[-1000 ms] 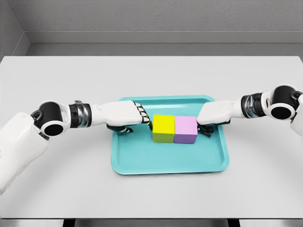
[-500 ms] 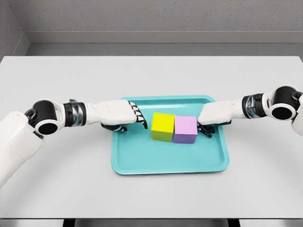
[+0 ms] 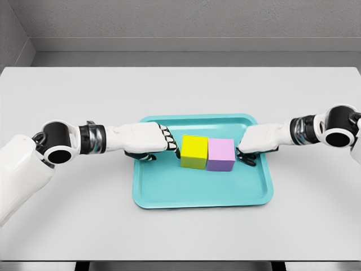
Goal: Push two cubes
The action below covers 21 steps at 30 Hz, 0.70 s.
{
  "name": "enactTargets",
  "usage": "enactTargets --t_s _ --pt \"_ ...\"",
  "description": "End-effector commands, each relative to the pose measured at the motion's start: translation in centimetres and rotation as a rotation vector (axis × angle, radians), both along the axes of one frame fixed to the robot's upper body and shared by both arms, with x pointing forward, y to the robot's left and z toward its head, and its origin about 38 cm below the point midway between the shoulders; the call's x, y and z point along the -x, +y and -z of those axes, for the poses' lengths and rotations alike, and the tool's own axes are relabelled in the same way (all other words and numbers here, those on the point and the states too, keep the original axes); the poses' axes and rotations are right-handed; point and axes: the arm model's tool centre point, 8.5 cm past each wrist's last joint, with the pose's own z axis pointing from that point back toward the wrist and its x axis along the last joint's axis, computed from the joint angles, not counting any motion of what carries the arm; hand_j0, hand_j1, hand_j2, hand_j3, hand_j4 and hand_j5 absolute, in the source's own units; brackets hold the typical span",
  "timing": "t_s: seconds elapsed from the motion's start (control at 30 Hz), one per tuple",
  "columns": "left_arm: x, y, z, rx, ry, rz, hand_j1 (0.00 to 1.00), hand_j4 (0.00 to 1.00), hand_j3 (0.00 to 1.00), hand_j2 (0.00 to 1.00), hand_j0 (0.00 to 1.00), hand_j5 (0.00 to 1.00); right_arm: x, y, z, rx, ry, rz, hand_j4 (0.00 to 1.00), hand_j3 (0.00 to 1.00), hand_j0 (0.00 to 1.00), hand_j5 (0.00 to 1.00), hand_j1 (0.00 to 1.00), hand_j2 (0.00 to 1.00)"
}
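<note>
On the teal tray (image 3: pixel 169 195), the yellow cube (image 3: pixel 194 151) and pink cube (image 3: pixel 221 154) sit touching. The left hand (image 3: pixel 148 139), fingers curled and holding nothing, is just beside the yellow one. The right hand (image 3: pixel 258 139), also curled and holding nothing, is near the pink.

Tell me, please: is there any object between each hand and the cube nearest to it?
Nothing visible. The left hand sits just beside the yellow cube, and the right hand beside the pink cube. Only bare teal tray lies in those gaps. The cubes touch.
</note>
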Motion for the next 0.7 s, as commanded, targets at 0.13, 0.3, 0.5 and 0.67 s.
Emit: enactTargets --t_s 0.13,0.3,0.5,0.67 --pt "0.3 -0.4 0.3 -0.003 0.009 0.013 0.71 0.71 0.71 0.71 0.71 0.71 0.4 0.2 0.1 0.013 0.014 -0.022 0.14 0.14 0.14 0.14 0.14 0.14" --pt "0.3 -0.3 0.2 -0.003 0.008 0.013 0.71 0.71 0.71 0.71 0.71 0.71 -0.3 0.0 -1.1 0.006 -0.011 -0.014 0.14 0.14 0.14 0.14 0.14 0.14" --pt "0.1 2.6 -1.3 -0.010 0.000 -0.018 0.71 0.71 0.71 0.71 0.71 0.71 -0.6 0.0 -1.7 0.007 -0.026 -0.014 0.14 0.14 0.14 0.14 0.14 0.14" --pt "0.0 8.0 -5.9 0.027 -0.042 -0.089 0.84 0.84 0.84 0.84 0.84 0.84 -1.2 -0.3 -2.7 -0.004 -0.046 0.001 0.15 0.15 0.15 0.15 0.15 0.15"
